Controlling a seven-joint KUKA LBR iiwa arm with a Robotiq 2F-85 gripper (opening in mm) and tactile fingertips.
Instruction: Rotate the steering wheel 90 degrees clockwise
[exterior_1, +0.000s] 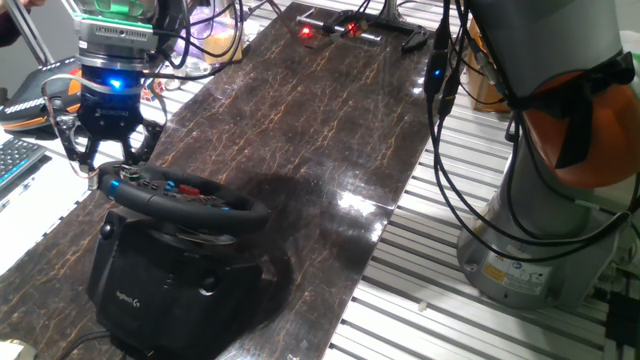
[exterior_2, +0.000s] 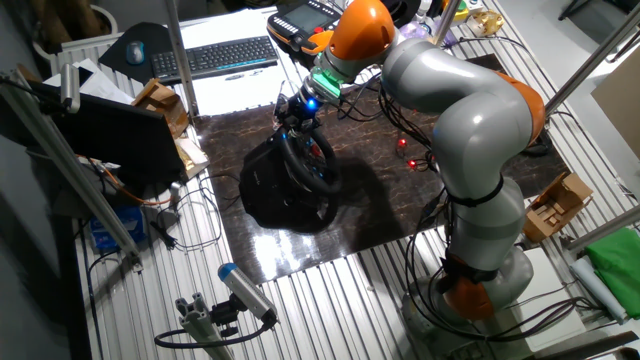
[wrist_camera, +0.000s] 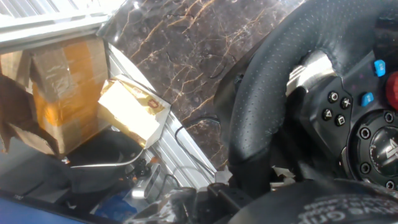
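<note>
While cardboard boxes (wrist_camera: 56, 93) sit nearby, end effector (exterior_1: 108, 150) meets steering wheel (exterior_1: 185, 195).

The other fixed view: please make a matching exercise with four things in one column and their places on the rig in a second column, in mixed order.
Things:
1. wheel
2. keyboard
3. cardboard box
4. arm base

Places:
A. at the far end, beyond the dark mat
B. on the dark mat, below the gripper
C. at the near edge, beside the mat
D. on the slats right of the arm

Pairs: 1-B, 2-A, 3-D, 4-C
</note>
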